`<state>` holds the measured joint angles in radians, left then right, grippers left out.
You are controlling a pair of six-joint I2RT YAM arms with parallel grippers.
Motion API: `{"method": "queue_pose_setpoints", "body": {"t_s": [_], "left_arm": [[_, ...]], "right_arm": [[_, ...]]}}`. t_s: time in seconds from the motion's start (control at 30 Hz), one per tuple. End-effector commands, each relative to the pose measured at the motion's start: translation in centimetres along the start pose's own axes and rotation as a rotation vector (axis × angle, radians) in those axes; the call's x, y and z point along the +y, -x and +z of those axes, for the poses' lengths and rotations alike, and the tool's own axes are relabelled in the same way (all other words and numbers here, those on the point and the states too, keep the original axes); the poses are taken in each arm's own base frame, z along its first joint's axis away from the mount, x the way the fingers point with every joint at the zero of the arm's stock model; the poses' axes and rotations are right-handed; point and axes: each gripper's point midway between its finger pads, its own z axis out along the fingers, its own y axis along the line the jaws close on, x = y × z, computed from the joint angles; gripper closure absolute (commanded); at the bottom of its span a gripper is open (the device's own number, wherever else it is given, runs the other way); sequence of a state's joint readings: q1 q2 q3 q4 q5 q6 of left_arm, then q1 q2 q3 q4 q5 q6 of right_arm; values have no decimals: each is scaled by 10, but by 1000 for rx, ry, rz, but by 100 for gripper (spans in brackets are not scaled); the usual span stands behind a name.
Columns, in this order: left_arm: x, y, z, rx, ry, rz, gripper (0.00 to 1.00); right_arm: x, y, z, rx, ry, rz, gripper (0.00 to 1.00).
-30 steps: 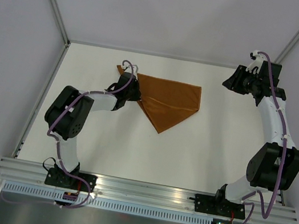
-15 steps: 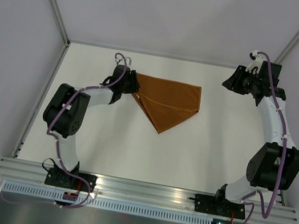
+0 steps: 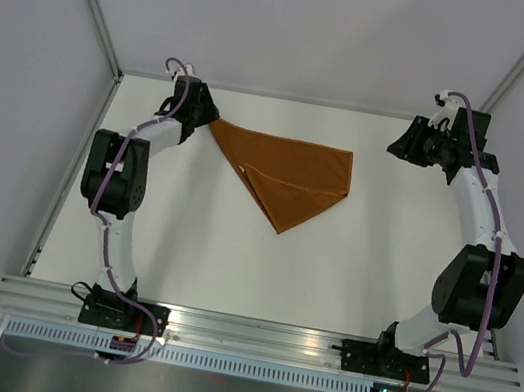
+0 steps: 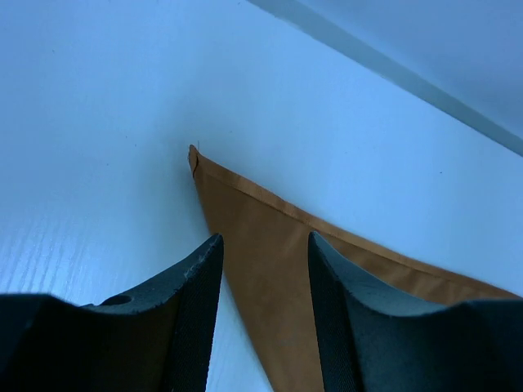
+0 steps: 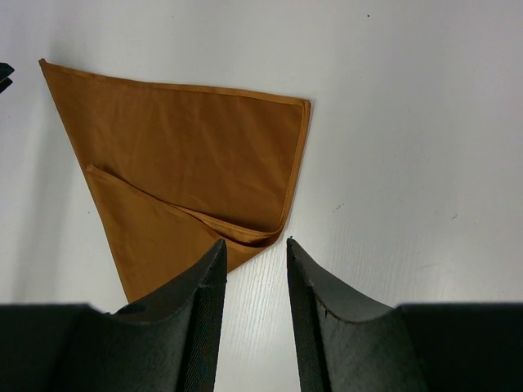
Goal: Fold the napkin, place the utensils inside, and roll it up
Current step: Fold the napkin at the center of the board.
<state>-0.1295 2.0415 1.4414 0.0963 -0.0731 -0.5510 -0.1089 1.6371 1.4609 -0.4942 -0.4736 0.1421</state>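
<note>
The napkin (image 3: 291, 176) lies flat on the far middle of the white table (image 3: 329, 279), folded into a triangle with a loose flap across its lower half and its tip pointing toward the arm bases. The left gripper (image 4: 263, 241) sits by the napkin's far-left corner with its jaws spread and nothing between them. The right gripper (image 5: 256, 245) hangs well off to the napkin's right, jaws likewise spread and empty

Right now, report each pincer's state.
Left pincer: open, holding nothing, at the corner of the rust-orange cloth napkin.
Right pincer: open, holding nothing.
</note>
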Motion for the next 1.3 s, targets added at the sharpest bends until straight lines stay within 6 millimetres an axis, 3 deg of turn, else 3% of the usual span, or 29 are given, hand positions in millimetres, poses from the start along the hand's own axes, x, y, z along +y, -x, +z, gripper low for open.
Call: {"method": "queue_pose_setpoints", "body": {"t_s": [0.0, 0.37, 1.0, 1.13, 1.27], "left_arm": [[6, -8, 15, 50, 19, -64, 49], [22, -17, 46, 76, 53, -122, 48], [30, -21, 63, 69, 92, -170, 54], [29, -20, 64, 66, 90, -173, 62], [23, -17, 64, 61, 56, -162, 83]], "right_arm": [[0, 1, 3, 5, 11, 10, 59], [1, -4, 9, 25, 13, 6, 59], [-2, -7, 13, 38, 8, 8, 60], [-2, -7, 14, 40, 8, 8, 61], [-2, -7, 14, 40, 9, 10, 61]]}}
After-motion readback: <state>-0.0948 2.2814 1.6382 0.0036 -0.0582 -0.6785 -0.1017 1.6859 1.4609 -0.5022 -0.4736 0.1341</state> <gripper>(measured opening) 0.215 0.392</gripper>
